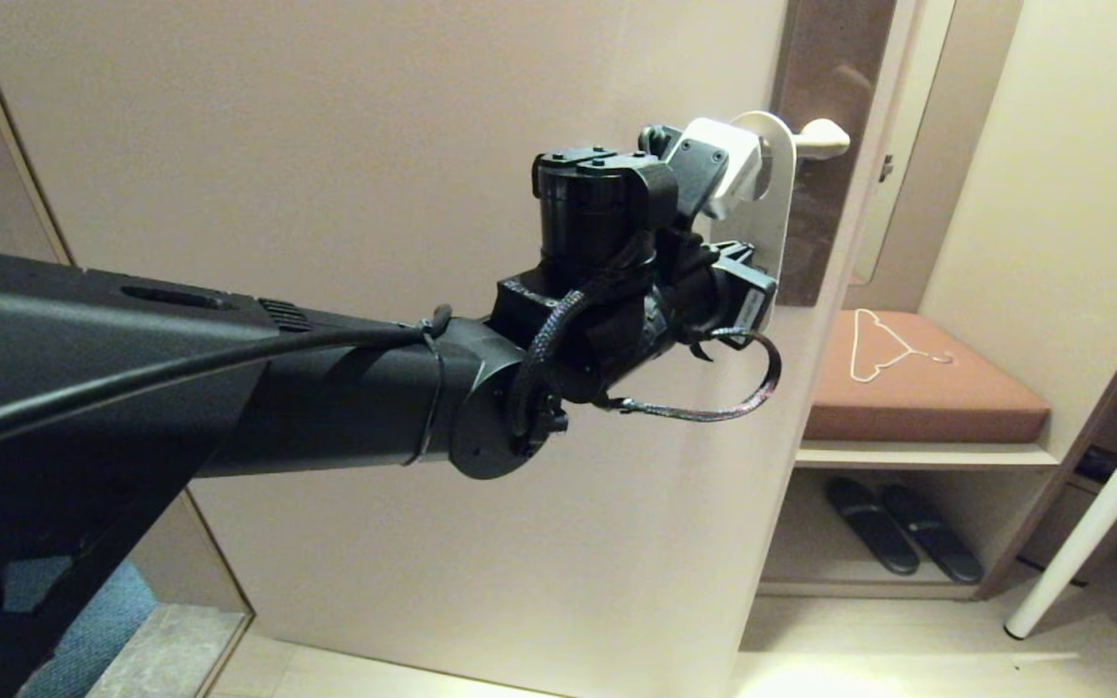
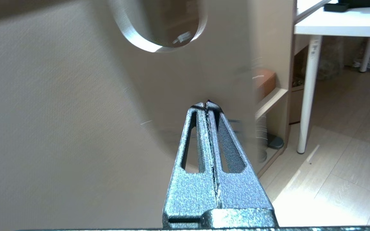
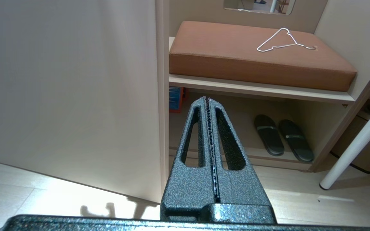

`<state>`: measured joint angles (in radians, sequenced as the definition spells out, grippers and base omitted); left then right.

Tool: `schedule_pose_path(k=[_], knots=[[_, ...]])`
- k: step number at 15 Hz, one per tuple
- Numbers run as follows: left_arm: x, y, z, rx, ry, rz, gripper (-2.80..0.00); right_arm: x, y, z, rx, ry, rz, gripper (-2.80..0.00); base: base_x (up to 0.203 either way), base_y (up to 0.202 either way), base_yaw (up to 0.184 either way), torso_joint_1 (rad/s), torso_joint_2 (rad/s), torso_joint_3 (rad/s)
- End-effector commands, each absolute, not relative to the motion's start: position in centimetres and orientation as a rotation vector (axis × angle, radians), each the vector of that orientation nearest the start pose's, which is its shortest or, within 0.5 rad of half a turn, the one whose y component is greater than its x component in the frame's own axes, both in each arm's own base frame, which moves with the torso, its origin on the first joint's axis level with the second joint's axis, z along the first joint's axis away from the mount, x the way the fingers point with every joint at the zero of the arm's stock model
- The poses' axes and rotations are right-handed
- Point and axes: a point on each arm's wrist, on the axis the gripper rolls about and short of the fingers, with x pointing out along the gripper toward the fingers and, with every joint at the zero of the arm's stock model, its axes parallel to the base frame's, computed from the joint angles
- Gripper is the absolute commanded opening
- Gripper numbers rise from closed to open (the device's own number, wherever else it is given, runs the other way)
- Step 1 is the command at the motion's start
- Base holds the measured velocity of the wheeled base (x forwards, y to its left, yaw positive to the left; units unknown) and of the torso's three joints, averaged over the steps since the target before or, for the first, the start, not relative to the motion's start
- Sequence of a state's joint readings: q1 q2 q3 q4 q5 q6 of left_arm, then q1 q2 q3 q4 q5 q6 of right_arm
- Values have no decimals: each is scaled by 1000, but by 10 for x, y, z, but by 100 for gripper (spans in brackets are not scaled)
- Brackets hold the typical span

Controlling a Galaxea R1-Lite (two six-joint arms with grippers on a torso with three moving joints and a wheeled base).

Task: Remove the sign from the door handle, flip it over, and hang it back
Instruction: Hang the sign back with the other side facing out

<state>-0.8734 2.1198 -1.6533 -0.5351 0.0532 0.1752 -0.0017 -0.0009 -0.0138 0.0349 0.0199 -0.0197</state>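
- Broad beige door (image 1: 374, 145) across most of the head view, with a dark panel along its right edge.
- Black left arm (image 1: 326, 397) stretched from the lower left up to that panel, its wrist right against the sign.
- Brown cushion (image 1: 917, 383) on a shelf to the right of the door.
- White sign (image 1: 780, 208) hung on the door handle (image 1: 825, 139), long axis close to upright, rounded top looped over the handle and lower end pointing down behind the wrist; its oval opening (image 2: 159, 25) looms close in the left wrist view.
- Left gripper (image 2: 207, 106) just in front of the sign's face, fingers pressed together; contact with the sign cannot be told.
- Right gripper (image 3: 208, 99) low and apart from the door, aimed toward the shelf, fingers pressed together on nothing.
- Pair of dark slippers (image 3: 281, 138) under the shelf.
- Thin wire hanger (image 3: 283, 40) lying flat on the cushion.
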Motion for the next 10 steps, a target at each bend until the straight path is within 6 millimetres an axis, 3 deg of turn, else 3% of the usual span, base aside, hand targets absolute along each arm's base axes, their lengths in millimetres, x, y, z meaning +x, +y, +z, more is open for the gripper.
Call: schedule_pose_path(k=[1,10], knots=[[288,-351,250,140,-144,-824,-280,-24,0,76,-20,21,18,-280,0,0,0,0,0,0],[296,-361,231,161,-112,-827,-280,-24,0,76,-20,21,19,-280,0,0,0,0,0,0]])
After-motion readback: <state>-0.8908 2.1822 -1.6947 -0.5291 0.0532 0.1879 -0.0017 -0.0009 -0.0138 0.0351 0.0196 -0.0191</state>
